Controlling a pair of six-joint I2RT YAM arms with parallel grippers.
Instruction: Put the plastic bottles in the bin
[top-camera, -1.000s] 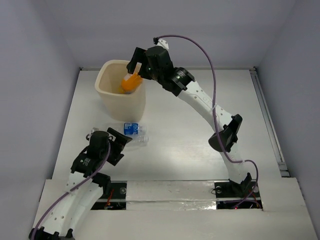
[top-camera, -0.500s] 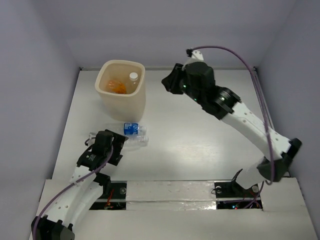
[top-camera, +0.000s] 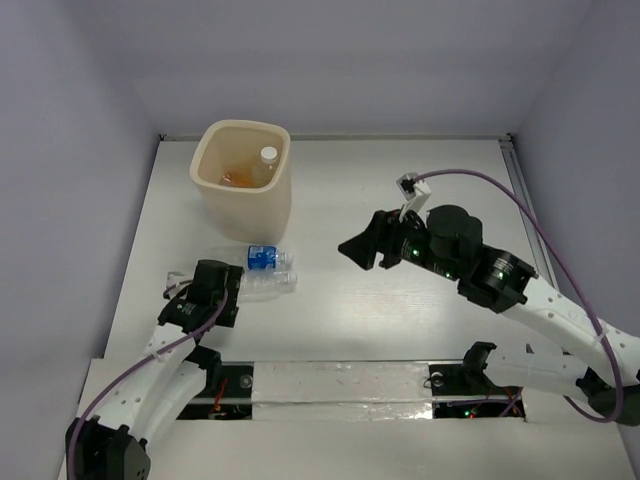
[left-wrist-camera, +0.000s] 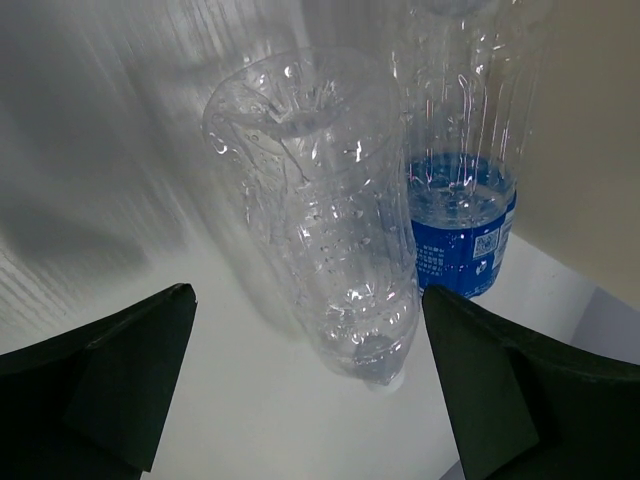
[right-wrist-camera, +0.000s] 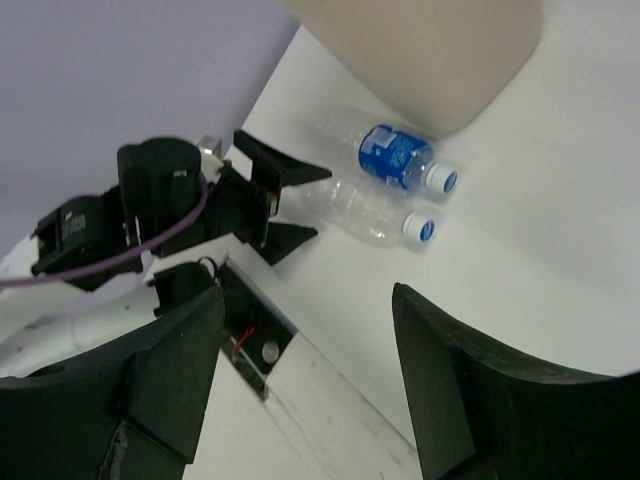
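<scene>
The cream bin stands at the back left with the orange bottle and a clear white-capped bottle inside. Two bottles lie in front of it: a blue-labelled one and an unlabelled clear one. My left gripper is open, with the clear bottle's near end between its fingers, untouched; the blue-labelled bottle lies just beside it. My right gripper is open and empty above the table's middle. Its view shows both bottles and the bin.
The left arm's gripper shows in the right wrist view, beside the bottles. The left gripper's own camera and its pale mount sit at the left arm's left side, mostly hidden. The table's front edge has a slot with red wiring.
My right gripper has let the orange bottle drop into the bin and drawn back from above it to the table's middle. My left gripper has edged up to the clear bottle.
</scene>
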